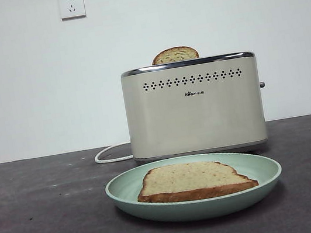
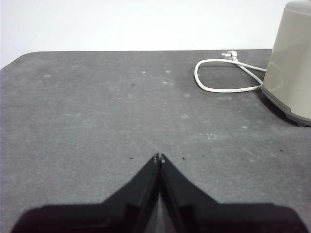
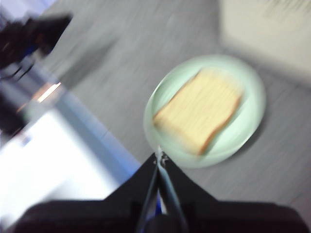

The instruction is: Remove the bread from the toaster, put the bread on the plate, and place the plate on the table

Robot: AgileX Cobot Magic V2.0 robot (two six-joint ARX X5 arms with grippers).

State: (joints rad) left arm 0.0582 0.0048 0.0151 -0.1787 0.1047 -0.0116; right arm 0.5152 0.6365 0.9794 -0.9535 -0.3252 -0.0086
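The bread (image 1: pixel 192 179) lies flat on the mint-green plate (image 1: pixel 265 175), which rests on the dark table (image 1: pixel 41 217) in front of the cream toaster (image 1: pixel 194 107). A narrower slice with a domed brown top (image 1: pixel 175 55) sticks up from the toaster. My left gripper (image 2: pixel 159 157) is shut and empty, low over bare table, with the toaster's side (image 2: pixel 294 63) off to one side. My right gripper (image 3: pixel 160 155) is shut and empty, above and apart from the plate (image 3: pixel 252 116) and bread (image 3: pixel 199 110); that view is blurred. Neither gripper shows in the front view.
The toaster's white cord (image 1: pixel 111 154) loops on the table beside it, also in the left wrist view (image 2: pixel 228 73). Two wall sockets (image 1: pixel 71 5) sit on the white wall behind. The right wrist view shows the table edge and a bright floor (image 3: pixel 58 160).
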